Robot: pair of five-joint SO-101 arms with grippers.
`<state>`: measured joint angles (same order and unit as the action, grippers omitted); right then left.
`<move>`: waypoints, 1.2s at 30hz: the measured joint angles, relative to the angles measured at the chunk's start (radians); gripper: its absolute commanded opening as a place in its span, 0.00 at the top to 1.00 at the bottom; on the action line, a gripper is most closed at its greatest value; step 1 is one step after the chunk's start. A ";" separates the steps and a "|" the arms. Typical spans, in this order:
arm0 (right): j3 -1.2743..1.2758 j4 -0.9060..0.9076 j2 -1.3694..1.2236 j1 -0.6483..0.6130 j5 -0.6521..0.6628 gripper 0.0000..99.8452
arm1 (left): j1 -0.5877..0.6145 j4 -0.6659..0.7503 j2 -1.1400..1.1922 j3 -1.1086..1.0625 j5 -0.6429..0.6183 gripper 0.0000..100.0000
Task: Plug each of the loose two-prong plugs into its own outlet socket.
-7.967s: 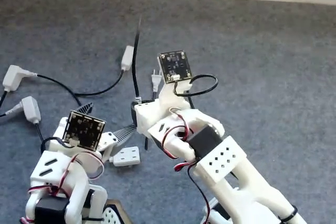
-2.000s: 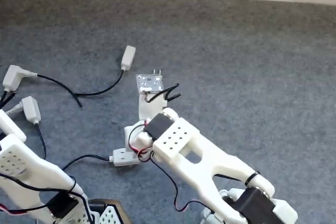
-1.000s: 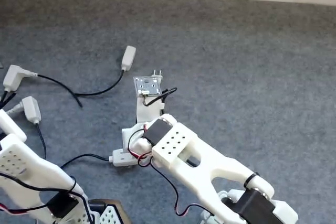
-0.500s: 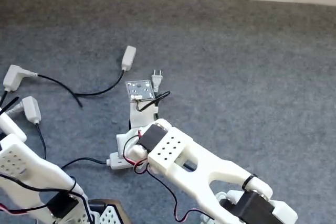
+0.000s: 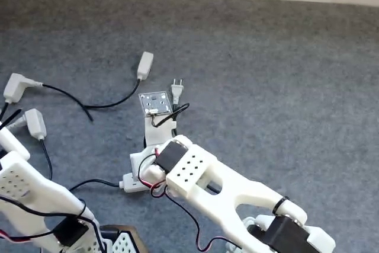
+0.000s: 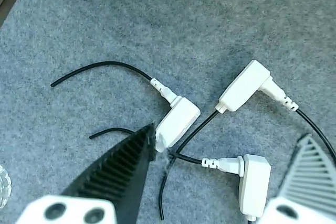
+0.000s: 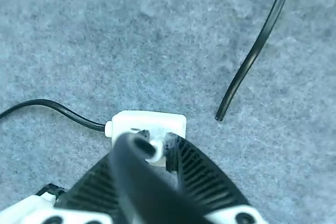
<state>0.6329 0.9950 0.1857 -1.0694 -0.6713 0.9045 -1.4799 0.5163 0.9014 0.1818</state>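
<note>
The right gripper [image 7: 155, 145] has its black ribbed fingers drawn almost together on the near edge of the flat white plastic outlet socket block [image 7: 147, 124]. They hold a white plug with a black cable against the block, though the contact itself is partly hidden.

**Risks.** The block lies loose on the grey carpet [image 5: 284, 75] with only a thin black lead to anchor it. Any sideways push would probably slide or twist it rather than seat anything. The block has the held plug at it. In the high view another small two-prong plug with bare metal pins on a black cable [image 5: 176, 89] lies well apart, at about 1 o'clock from the gripper. Its cable runs back under the right wrist, so a swing of that arm could drag the plug or flip it. A cut black cable end [image 7: 218, 116] lies just beside the block and could snag.

**Farther out.** At 12 o'clock an oblong white plastic cable-end body [image 5: 144, 65] rests on the carpet. At about 10 o'clock the left gripper [image 6: 228, 135] hangs spread wide and holds nothing. Under it lie a white rectangular body [image 6: 178, 119], a white angled one [image 6: 252, 85] and a third white one [image 6: 254, 182]. Their black leads cross, so lifting one may tug its neighbours. I cannot see their pins.
</note>
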 measured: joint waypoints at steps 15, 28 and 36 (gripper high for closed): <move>0.006 -0.114 -0.021 0.008 0.181 1.00 | -0.006 -0.009 0.000 0.000 0.000 0.61; 0.075 -0.176 0.011 0.029 0.273 1.00 | -0.021 -0.014 0.000 0.000 0.000 0.61; 0.325 -0.172 0.364 0.009 0.279 1.00 | -0.021 -0.014 0.000 0.000 0.000 0.61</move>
<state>0.9582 0.8232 0.5493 -1.0602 -0.3920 0.8830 -1.4937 0.5163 0.9014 0.1818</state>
